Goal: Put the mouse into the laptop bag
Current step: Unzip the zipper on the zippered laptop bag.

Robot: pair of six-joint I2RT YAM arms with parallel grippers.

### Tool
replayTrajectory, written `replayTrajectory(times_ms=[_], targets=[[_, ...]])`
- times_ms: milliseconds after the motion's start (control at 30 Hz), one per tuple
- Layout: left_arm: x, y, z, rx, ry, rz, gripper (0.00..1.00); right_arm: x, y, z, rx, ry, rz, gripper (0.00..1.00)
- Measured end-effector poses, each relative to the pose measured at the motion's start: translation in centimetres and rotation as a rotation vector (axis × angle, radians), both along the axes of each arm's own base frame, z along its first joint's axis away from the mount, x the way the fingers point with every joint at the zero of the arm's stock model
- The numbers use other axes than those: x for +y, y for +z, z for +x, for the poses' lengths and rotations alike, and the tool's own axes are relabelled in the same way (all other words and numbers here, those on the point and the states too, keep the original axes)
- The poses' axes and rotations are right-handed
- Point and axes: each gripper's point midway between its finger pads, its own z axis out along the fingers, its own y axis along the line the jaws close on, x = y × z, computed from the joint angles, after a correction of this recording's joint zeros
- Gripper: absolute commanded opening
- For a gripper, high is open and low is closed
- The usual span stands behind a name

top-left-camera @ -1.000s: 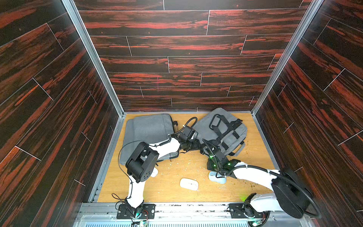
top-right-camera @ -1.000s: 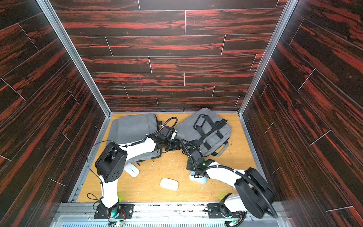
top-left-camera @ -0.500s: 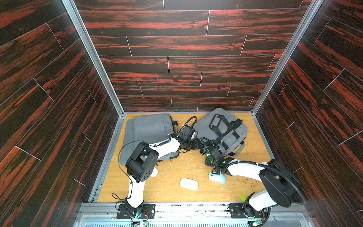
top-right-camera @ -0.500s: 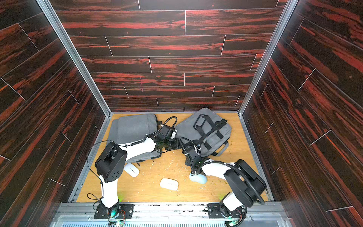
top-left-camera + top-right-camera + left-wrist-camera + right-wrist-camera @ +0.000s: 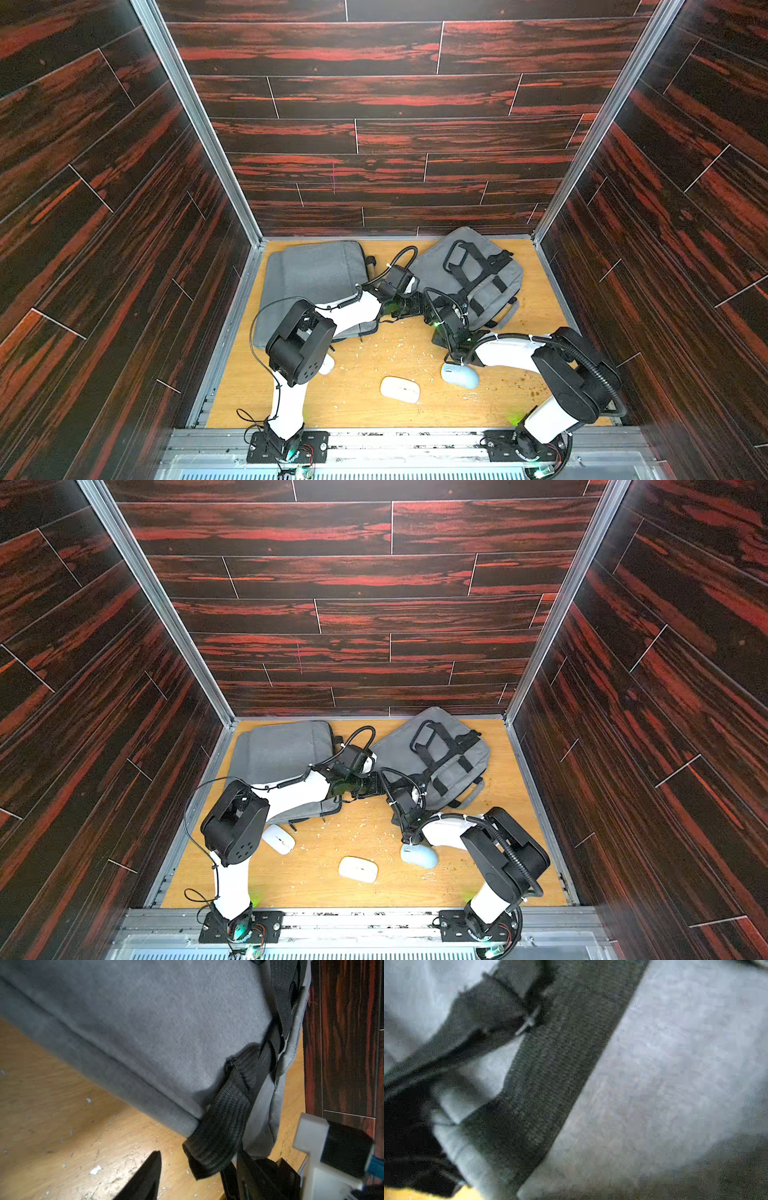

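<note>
The grey laptop bag (image 5: 478,266) (image 5: 436,746) with black straps lies at the back right. Both grippers meet at its near left corner. My left gripper (image 5: 413,308) (image 5: 197,1178) is open, its black fingers (image 5: 145,1178) standing either side of a black strap loop (image 5: 220,1136). My right gripper (image 5: 440,311) (image 5: 401,789) is shut, pressed close against grey fabric and a black strap (image 5: 550,1084); its fingers are hidden, so I cannot tell if it pinches anything. A white mouse (image 5: 400,389) and a pale blue mouse (image 5: 459,375) lie on the wooden floor.
A second flat grey bag (image 5: 316,270) lies at the back left under my left forearm. Another white mouse (image 5: 278,839) sits beside the left elbow. Dark wood-pattern walls (image 5: 374,124) close in on three sides. White crumbs are scattered on the floor (image 5: 386,345).
My right arm has folded its elbow in and its gripper has closed against the bag's corner. The left arm and the mice have stayed put.
</note>
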Motion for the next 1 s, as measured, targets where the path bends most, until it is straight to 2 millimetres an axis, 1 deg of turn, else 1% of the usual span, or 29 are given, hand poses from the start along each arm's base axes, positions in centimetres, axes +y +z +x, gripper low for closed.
replayTrajectory(times_ms=[67, 133, 200, 233, 300, 333, 367, 500, 533, 633, 767, 800, 833, 867, 933, 967, 1000], targets=[[0.0, 0.0, 0.0, 0.000, 0.000, 0.000, 0.61, 0.0, 0.0, 0.0, 0.002, 0.001, 0.003, 0.00], [0.0, -0.2, 0.1, 0.000, 0.002, 0.004, 0.56, 0.1, 0.0, -0.1, 0.007, 0.006, 0.009, 0.00], [0.1, -0.8, 0.3, 0.000, 0.006, 0.019, 0.45, 0.3, 0.0, -0.5, 0.019, 0.028, 0.019, 0.00], [0.2, -1.2, 0.4, 0.001, 0.007, 0.028, 0.42, 0.3, 0.0, -0.8, 0.027, 0.042, 0.025, 0.00], [0.4, -2.1, 1.0, 0.009, 0.017, 0.046, 0.30, 0.3, 0.0, -1.7, 0.048, 0.072, 0.040, 0.00], [0.4, -2.4, 1.3, 0.011, 0.016, 0.051, 0.26, 0.3, 0.1, -2.1, 0.057, 0.085, 0.047, 0.00], [0.5, -2.6, 1.7, 0.014, 0.019, 0.053, 0.19, 0.2, 0.1, -2.6, 0.065, 0.099, 0.054, 0.00], [1.1, -2.8, 3.0, 0.016, 0.035, 0.061, 0.00, 0.4, 0.8, -3.6, 0.067, 0.136, 0.099, 0.00], [1.5, -3.0, 3.4, 0.014, 0.044, 0.067, 0.00, 0.4, 1.0, -3.8, 0.065, 0.141, 0.110, 0.00], [3.6, -4.2, 4.7, 0.034, 0.098, 0.106, 0.00, 0.1, 1.1, -4.5, 0.078, 0.158, 0.124, 0.00], [6.7, -5.9, 6.2, 0.055, 0.170, 0.168, 0.00, -0.7, 0.6, -5.6, 0.123, 0.166, 0.128, 0.00], [7.3, -6.0, 6.5, 0.060, 0.184, 0.174, 0.00, -0.9, 0.5, -5.8, 0.135, 0.166, 0.130, 0.00], [7.9, -6.1, 6.7, 0.064, 0.195, 0.177, 0.03, -1.1, 0.3, -6.0, 0.144, 0.165, 0.132, 0.00], [8.3, -6.0, 7.0, 0.064, 0.205, 0.176, 0.11, -1.2, 0.2, -6.1, 0.152, 0.168, 0.135, 0.00], [8.7, -5.9, 7.1, 0.060, 0.216, 0.168, 0.31, -1.2, 0.1, -6.2, 0.161, 0.175, 0.140, 0.00], [8.8, -5.9, 6.7, 0.062, 0.219, 0.163, 0.40, -1.0, 0.1, -6.2, 0.164, 0.185, 0.145, 0.00], [8.9, -5.8, 5.9, 0.069, 0.220, 0.160, 0.46, -0.8, 0.1, -6.2, 0.167, 0.194, 0.148, 0.00]])
